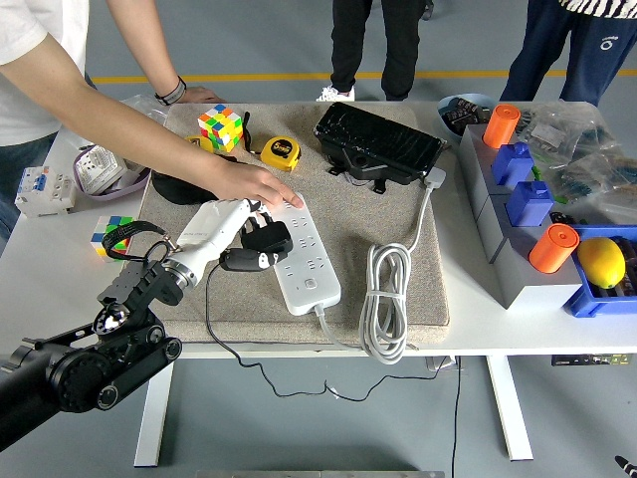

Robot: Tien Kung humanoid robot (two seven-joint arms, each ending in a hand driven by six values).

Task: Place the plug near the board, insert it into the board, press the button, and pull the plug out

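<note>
A white power strip (304, 254) lies lengthwise on the beige mat (398, 289), its coiled white cable (386, 299) to the right. My left hand (251, 221) reaches in from the lower left, its white forearm over the mat, and its fingers are shut on a black plug (261, 246) at the strip's left edge. The plug's black cord (211, 309) trails off the table's front. A person's hand (257, 184) presses flat on the strip's far end, holding it down. My right arm is out of sight.
A Rubik's cube (220, 126), a yellow tape measure (281, 151) and a black box (378, 144) lie at the mat's back. Another cube (111, 234) sits left of the mat. Grey and blue bins (518, 264) with orange cylinders (552, 247) and a lemon (600, 261) stand right.
</note>
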